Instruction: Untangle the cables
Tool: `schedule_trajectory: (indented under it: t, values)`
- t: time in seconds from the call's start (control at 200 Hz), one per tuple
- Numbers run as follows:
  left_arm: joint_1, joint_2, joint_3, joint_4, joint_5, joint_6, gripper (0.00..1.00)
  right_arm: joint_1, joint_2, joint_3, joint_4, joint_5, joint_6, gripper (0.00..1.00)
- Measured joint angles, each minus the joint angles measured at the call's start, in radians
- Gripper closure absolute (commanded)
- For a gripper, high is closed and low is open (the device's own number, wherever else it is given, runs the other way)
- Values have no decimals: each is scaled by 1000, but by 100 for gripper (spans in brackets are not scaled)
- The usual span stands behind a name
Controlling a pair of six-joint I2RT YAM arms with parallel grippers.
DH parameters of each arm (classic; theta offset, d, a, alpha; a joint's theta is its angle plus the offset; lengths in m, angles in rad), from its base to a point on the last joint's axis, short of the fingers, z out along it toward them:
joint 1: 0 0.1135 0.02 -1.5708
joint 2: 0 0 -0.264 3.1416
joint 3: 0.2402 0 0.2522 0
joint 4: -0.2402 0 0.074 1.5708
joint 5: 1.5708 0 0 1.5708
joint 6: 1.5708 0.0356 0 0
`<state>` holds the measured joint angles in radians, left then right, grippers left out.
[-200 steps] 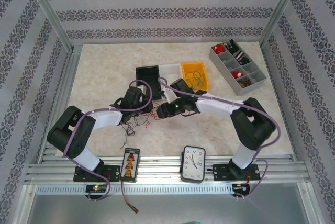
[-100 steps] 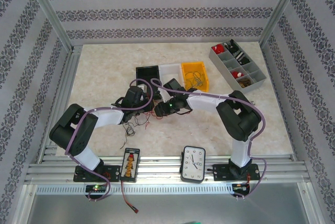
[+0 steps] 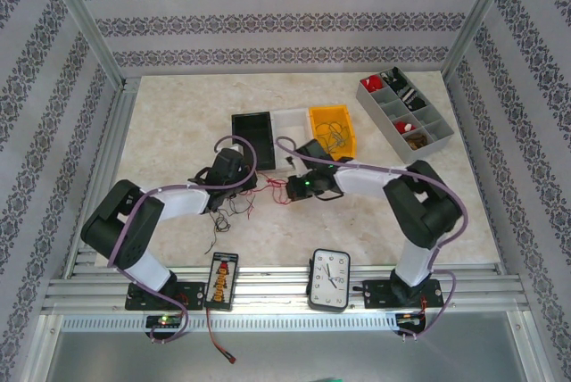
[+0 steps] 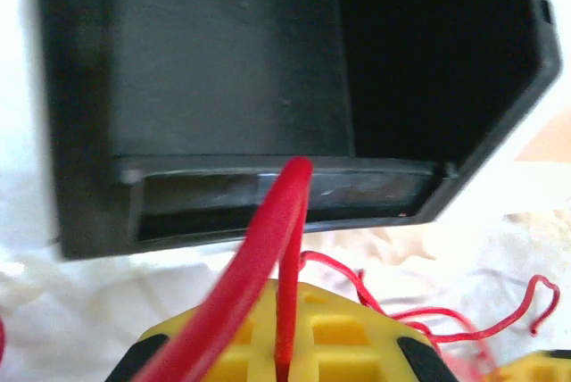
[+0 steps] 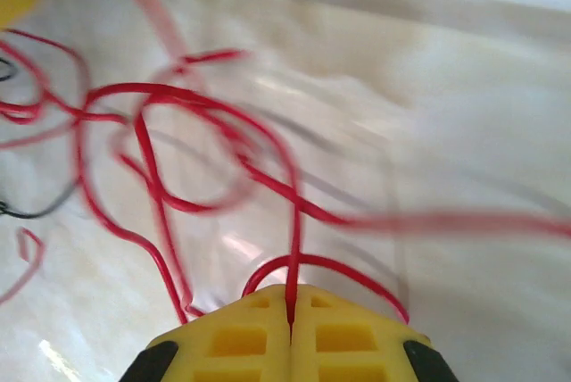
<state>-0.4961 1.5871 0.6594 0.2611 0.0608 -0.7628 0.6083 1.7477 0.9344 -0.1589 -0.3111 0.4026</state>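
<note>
Near the middle of the table (image 3: 169, 114), just in front of the black bin (image 3: 252, 127), the cables (image 3: 234, 207) are found in a loose bunch of red and dark strands, spread on the surface between the two arms; a few more thin wires are seen in the yellow bin (image 3: 332, 132) beyond. The left gripper (image 4: 285, 346) is closed tight, and a red strand (image 4: 268, 248) is pinched in the seam of its yellow fingers, rising towards the bin wall; the right gripper (image 5: 291, 306) is likewise fully closed, with a red wire (image 5: 294, 221) clamped at its tip and further red loops (image 5: 169, 132) fanned out on the table ahead of it (whether both hold the same strand cannot be told). The step in hand is judged to be the separating pull, both grips being made; what is called for next is a slow drawing-apart of the two grippers, so that the held red wire is slid out of the knot; care is needed lest the remaining loops be dragged along or cinched tighter.
</note>
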Motion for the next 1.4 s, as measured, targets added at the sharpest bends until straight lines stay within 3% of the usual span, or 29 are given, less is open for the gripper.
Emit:
schedule_trajectory:
  t: [0.39,0.65,0.774,0.909,1.134,1.399]
  values:
    - [0,-48,-26,-102,-185,-100,100,-401,-348,-365,0,119,257,100]
    - [0,-57,-26,-171,-253,-116,100,-508,-513,-405,-30,148,317,100]
    - [0,-52,-25,-159,-223,-82,100,-519,-567,-407,-31,154,317,100]
    - [0,-14,-6,-116,-114,-8,100,-510,-627,-407,-32,156,306,100]
    - [-19,38,58,-95,50,110,100,-417,-752,-377,-48,194,258,99]
    - [-32,39,65,-95,71,136,100,-292,-721,-208,-46,217,175,99]
